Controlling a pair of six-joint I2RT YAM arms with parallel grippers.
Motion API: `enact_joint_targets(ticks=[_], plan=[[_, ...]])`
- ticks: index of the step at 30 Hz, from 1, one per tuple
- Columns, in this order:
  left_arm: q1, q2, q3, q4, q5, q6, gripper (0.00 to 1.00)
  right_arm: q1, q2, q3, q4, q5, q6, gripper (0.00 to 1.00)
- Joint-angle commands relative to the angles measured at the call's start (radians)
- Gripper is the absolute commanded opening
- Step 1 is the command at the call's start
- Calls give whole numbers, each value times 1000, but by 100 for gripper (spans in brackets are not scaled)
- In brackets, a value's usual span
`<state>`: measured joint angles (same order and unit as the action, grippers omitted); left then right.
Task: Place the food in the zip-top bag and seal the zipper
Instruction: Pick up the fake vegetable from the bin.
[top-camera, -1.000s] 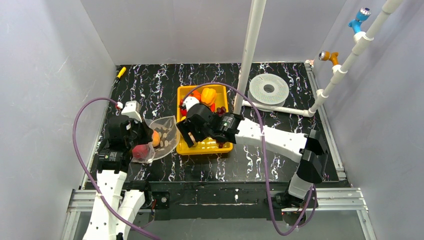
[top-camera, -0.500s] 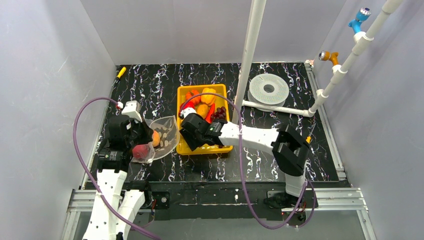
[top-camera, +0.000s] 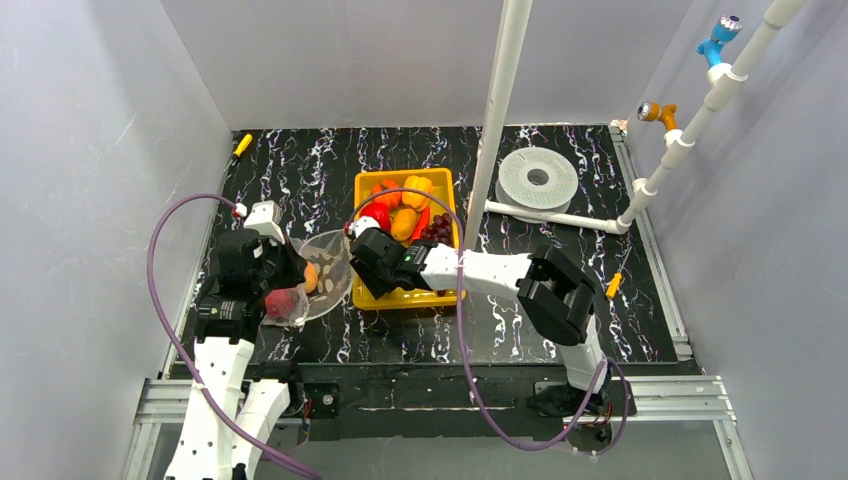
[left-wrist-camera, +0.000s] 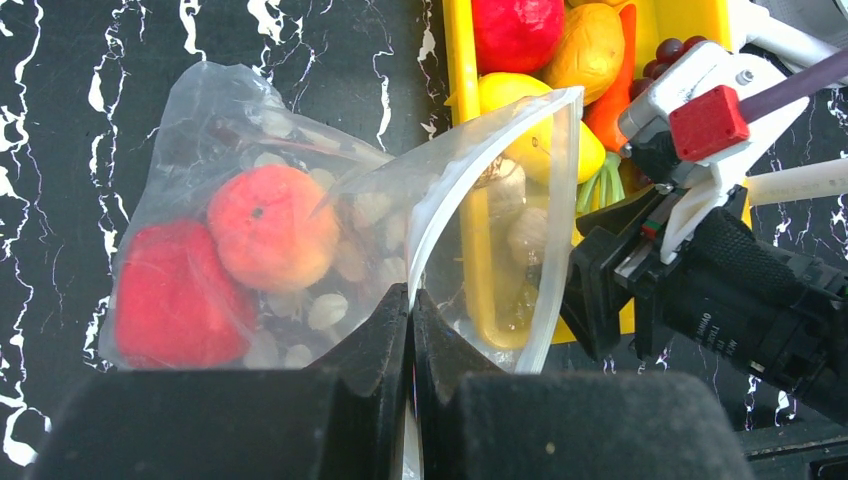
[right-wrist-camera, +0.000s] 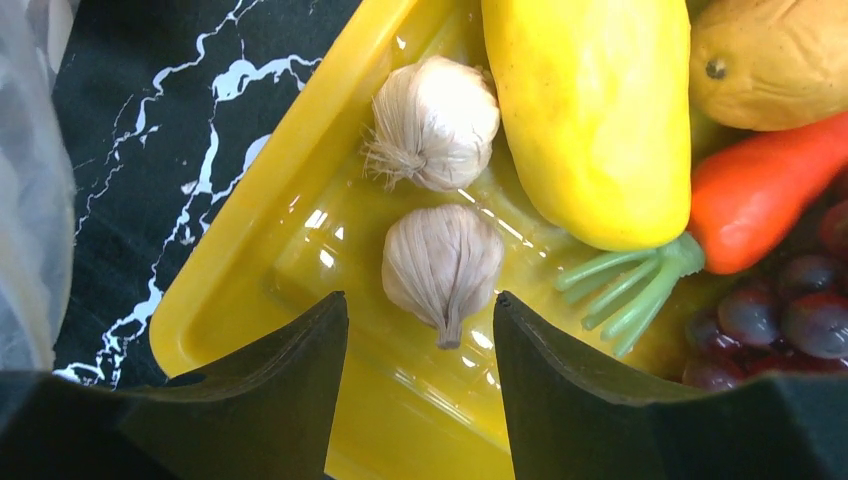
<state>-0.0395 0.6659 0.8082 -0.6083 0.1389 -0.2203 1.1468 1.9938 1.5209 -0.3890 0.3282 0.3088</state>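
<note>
The zip-top bag (left-wrist-camera: 300, 170) lies on the black table (top-camera: 400, 340), just left of the yellow tray (right-wrist-camera: 255, 250). A red fruit (left-wrist-camera: 175, 295) and an orange fruit (left-wrist-camera: 272, 228) sit deep inside the bag, touching each other. The bag's mouth is lifted and gapes wide toward the tray. The zipper (left-wrist-camera: 450, 190) runs along the near lip.

The left gripper (left-wrist-camera: 411, 300) is clenched on that lip, with the plastic pinched between its two fingers. The far lip curves up and hangs free. Only a thin strip of table shows between the bag and the tray's left wall.

The right gripper (right-wrist-camera: 418, 300) hangs over the tray's near left corner. Its jaws are apart and grasp nothing. A garlic bulb (right-wrist-camera: 440, 260) lies between the two fingertips, with a small gap on each side. A second garlic bulb (right-wrist-camera: 435, 120) lies just behind it, close to the tray wall.

On the right, a big yellow fruit (right-wrist-camera: 590, 110) is close beside both bulbs. A carrot (right-wrist-camera: 770, 200) pokes out from under it, and its green stalk is near the right finger. Purple grapes (right-wrist-camera: 780, 315) fill the space past that. The left finger has bare tray floor beside it, up to the wall.
</note>
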Motion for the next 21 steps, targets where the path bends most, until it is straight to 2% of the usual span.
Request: enact_joint_targets(ticks=[1, 6, 14, 21], plan=[[-2, -3, 9, -8, -11, 1, 0, -6, 32, 52, 49, 25, -22, 62], [-2, -3, 9, -9, -9, 0, 0, -10, 67, 67, 54, 23, -18, 61], [-3, 5, 12, -16, -34, -3, 0, -10, 66, 47, 57, 22, -9, 54], [-2, 3, 12, -18, -32, -4, 0, -10, 29, 24, 57, 33, -7, 43]])
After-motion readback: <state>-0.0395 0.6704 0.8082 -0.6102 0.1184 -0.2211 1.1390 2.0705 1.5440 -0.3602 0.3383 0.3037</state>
